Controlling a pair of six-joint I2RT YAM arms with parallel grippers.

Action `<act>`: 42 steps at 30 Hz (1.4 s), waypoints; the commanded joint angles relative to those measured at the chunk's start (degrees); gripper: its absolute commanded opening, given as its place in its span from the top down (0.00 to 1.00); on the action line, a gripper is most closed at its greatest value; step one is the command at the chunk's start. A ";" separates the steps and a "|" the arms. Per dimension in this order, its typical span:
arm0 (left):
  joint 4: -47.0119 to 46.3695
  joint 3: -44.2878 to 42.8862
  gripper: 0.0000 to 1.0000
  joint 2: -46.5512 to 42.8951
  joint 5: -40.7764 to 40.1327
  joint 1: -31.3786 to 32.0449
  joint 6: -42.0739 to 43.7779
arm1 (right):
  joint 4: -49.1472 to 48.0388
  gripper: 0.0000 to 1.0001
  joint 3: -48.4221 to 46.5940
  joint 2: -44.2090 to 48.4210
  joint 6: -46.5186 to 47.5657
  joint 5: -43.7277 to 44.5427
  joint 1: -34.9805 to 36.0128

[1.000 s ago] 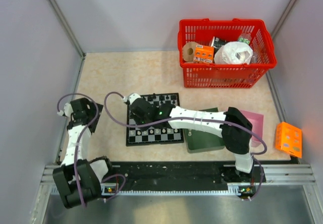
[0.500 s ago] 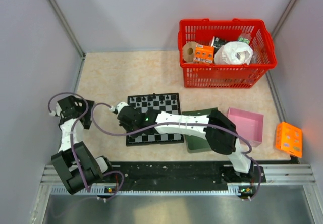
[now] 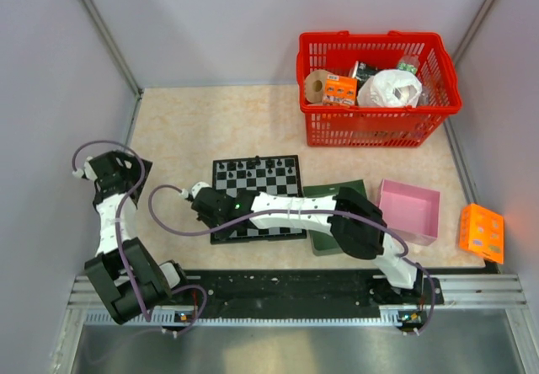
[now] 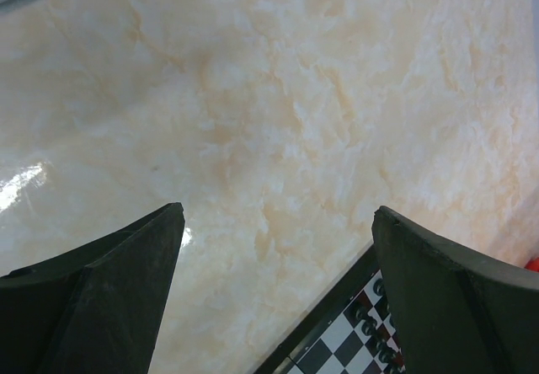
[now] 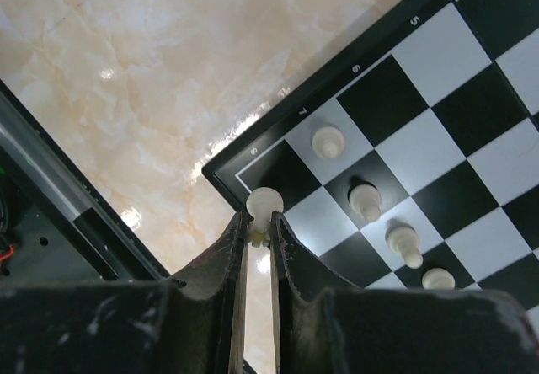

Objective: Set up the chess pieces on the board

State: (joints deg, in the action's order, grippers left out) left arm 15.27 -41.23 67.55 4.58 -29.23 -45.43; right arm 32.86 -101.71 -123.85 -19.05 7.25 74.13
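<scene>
The board [image 3: 278,172] lies mid-table, checkered with a dark border; black chess pieces [image 3: 253,169] line its far row. In the right wrist view my right gripper [image 5: 259,232] is shut on a whitish chess piece [image 5: 264,203], held over the board's corner [image 5: 253,168] by the marks 7 and 8. Several whitish pawns [image 5: 364,198] stand in a row on nearby squares. My right gripper [image 3: 202,201] reaches across to the board's near left corner. My left gripper [image 4: 278,222] is open above bare table, with the board's corner [image 4: 354,328] and black pieces [image 4: 370,328] at the lower right.
A red basket [image 3: 379,130] with packages stands at the back right. A dark green tray [image 3: 324,235] lies right of the board, then a pink box [image 3: 410,210] and an orange box [image 3: 482,232]. Grey walls close the sides; a metal rail [image 3: 295,290] runs along the near edge.
My right arm has swung left and nearer, from over the board's left part to its near left corner, piece still gripped. My left arm has drawn back toward the left wall.
</scene>
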 commanded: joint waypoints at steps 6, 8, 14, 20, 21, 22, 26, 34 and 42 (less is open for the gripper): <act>-0.50 -3.33 0.01 0.22 -2.03 -0.47 3.86 | 0.88 0.92 -5.51 -3.06 1.56 1.97 0.58; -0.50 -3.33 0.01 0.39 -2.03 -0.47 4.12 | 1.24 0.92 -6.13 -3.32 1.91 2.33 0.67; -0.24 -3.59 0.01 0.66 -2.38 -0.47 4.30 | 2.47 0.91 -7.71 -4.20 2.17 1.20 0.58; 0.55 -3.85 0.01 0.39 -3.00 -0.47 4.12 | 2.91 0.89 -8.06 -4.73 2.35 1.46 0.67; 0.47 -3.77 0.01 0.39 -3.00 -0.56 4.12 | 3.08 0.89 -8.50 -4.91 2.44 1.46 0.67; 0.64 -3.85 0.01 0.39 -3.00 -0.56 4.12 | 3.17 0.89 -8.85 -5.08 2.44 1.37 0.67; 0.90 -3.94 0.01 0.30 -3.00 -0.56 4.21 | 3.70 0.88 -9.82 -5.87 2.61 1.37 0.67; 1.08 -3.94 0.01 0.13 -3.00 -0.56 4.38 | 5.19 0.88 -10.61 -6.23 2.88 0.93 0.67; 0.90 -3.59 0.01 0.04 -2.91 -0.56 4.38 | 6.16 0.89 -9.65 -4.47 2.88 0.40 0.67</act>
State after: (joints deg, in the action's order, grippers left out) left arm 17.19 -43.00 68.05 2.04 -29.36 -41.82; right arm 37.04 -109.73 -129.93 -16.58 8.25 74.13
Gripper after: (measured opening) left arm 0.987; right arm 0.120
